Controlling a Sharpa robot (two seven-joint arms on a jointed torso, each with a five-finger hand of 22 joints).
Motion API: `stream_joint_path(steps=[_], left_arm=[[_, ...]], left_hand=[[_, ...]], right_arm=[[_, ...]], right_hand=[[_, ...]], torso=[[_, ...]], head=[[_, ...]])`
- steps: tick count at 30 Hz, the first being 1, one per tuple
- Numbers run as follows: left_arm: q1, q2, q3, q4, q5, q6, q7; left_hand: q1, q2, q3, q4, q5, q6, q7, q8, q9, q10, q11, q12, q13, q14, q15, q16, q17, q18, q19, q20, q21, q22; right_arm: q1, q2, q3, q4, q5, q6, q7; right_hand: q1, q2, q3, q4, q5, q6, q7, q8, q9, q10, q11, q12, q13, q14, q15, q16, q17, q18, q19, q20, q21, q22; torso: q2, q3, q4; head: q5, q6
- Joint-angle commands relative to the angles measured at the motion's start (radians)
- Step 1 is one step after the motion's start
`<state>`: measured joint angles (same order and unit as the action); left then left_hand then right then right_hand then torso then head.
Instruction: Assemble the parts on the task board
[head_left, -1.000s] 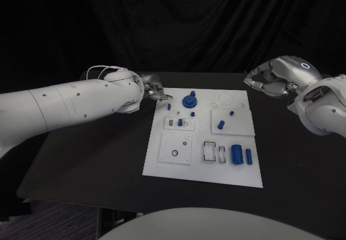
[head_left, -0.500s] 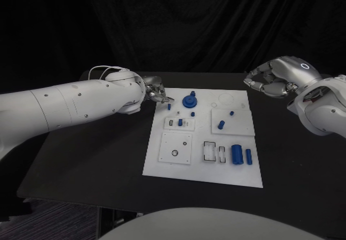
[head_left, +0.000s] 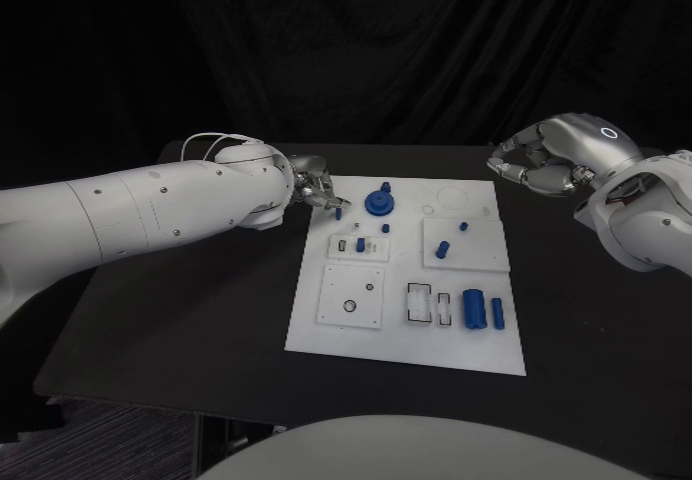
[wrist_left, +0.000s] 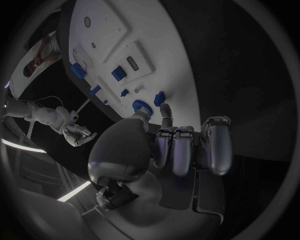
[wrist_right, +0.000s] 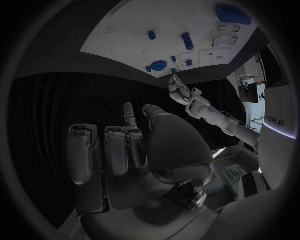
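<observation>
The white task board (head_left: 411, 350) lies mid-table. Blue parts are on it: a round knob (head_left: 379, 203) and a small peg (head_left: 338, 212) near the far left corner, and a thick cylinder (head_left: 473, 303) beside a slim one (head_left: 498, 313) at the near right. My left hand (head_left: 315, 188) hovers at the far left corner. Its fingers are curled in with nothing in them, and the tips sit just above the small peg (wrist_left: 159, 97). My right hand (head_left: 537, 165) hangs curled and empty off the board's far right corner.
More small blue pieces (head_left: 443, 249) stand in the raised white blocks mid-board, alongside empty rectangular slots (head_left: 418, 302) and a square plate with holes (head_left: 353, 297). Black table (head_left: 188, 320) surrounds the board on all sides.
My left hand has crept slightly toward the board, bringing its fingertips nearer the small blue peg. The right hand has not moved.
</observation>
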<state>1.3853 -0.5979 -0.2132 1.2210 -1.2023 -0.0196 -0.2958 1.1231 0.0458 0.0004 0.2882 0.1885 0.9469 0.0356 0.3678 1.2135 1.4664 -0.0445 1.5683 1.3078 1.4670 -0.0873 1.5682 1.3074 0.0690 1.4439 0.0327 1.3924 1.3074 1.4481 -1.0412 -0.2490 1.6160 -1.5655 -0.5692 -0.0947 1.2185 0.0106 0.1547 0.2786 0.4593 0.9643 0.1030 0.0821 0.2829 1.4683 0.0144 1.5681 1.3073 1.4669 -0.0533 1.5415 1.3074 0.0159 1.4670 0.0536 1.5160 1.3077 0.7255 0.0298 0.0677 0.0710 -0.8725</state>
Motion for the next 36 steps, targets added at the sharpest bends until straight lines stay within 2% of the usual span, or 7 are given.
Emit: stream_joint_path(steps=[1, 10, 14, 36], left_arm=[[-0.002, 0.004, 0.001, -0.001, 0.005, 0.017, 0.007], [-0.003, 0.007, 0.001, -0.001, 0.005, 0.037, -0.006], [-0.004, 0.010, 0.001, -0.005, 0.005, 0.040, -0.006], [-0.010, 0.021, 0.001, -0.018, 0.005, 0.052, -0.006]], left_hand=[[0.002, 0.010, -0.004, -0.002, 0.006, -0.007, -0.002, -0.007, -0.002, 0.104, 0.009, 0.003, 0.263, 0.104, 0.006, 0.003, 0.263, -0.012, -0.007, -0.002, -0.006, 0.123], [0.012, 0.014, -0.003, -0.004, 0.017, -0.005, -0.002, -0.009, -0.003, 0.104, 0.010, 0.003, 0.263, 0.104, 0.007, 0.003, 0.263, -0.012, -0.009, 0.000, -0.008, 0.123], [0.023, 0.015, -0.002, -0.005, 0.037, -0.002, -0.003, -0.011, -0.005, 0.104, 0.010, 0.003, 0.263, 0.104, 0.008, 0.003, 0.263, -0.011, -0.010, 0.000, -0.010, 0.123], [0.059, 0.018, 0.006, -0.006, 0.113, -0.012, -0.001, -0.029, -0.017, 0.104, 0.011, 0.003, 0.263, 0.104, 0.009, 0.003, 0.263, -0.011, -0.012, 0.002, -0.015, 0.126]], right_arm=[[-0.002, -0.001, 0.001, 0.002, -0.003, 0.005, -0.001], [-0.002, -0.003, 0.001, 0.003, -0.003, 0.006, -0.002], [-0.002, -0.002, 0.001, 0.003, -0.003, 0.007, -0.001], [-0.002, -0.003, 0.001, 0.005, -0.003, 0.007, -0.005]], right_hand=[[0.008, -0.002, 0.006, 0.000, 0.004, 0.008, 0.001, -0.007, -0.001, 0.102, 0.002, 0.003, 0.264, 0.086, 0.004, -0.006, 0.175, 0.002, 0.073, 0.007, -0.005, 0.240], [0.008, -0.002, 0.006, 0.000, 0.004, 0.008, 0.001, -0.007, -0.001, 0.102, 0.002, 0.003, 0.264, 0.086, 0.004, -0.006, 0.175, 0.002, 0.073, 0.007, -0.005, 0.240], [0.008, -0.002, 0.006, 0.000, 0.004, 0.008, 0.001, -0.007, -0.001, 0.102, 0.002, 0.003, 0.264, 0.086, 0.004, -0.006, 0.175, 0.002, 0.073, 0.007, -0.005, 0.240], [0.009, -0.003, 0.009, 0.000, 0.006, 0.008, 0.000, -0.007, -0.001, 0.102, 0.002, 0.003, 0.264, 0.086, 0.003, -0.006, 0.174, 0.002, 0.073, 0.007, -0.006, 0.239]], torso=[[-0.001, 0.0001, 0.0005], [0.000, -0.0001, 0.0012], [0.000, 0.0000, 0.0002], [-0.001, -0.0004, -0.0002]], head=[[0.000, 0.000], [0.000, 0.000], [0.004, 0.000], [0.005, 0.000]])
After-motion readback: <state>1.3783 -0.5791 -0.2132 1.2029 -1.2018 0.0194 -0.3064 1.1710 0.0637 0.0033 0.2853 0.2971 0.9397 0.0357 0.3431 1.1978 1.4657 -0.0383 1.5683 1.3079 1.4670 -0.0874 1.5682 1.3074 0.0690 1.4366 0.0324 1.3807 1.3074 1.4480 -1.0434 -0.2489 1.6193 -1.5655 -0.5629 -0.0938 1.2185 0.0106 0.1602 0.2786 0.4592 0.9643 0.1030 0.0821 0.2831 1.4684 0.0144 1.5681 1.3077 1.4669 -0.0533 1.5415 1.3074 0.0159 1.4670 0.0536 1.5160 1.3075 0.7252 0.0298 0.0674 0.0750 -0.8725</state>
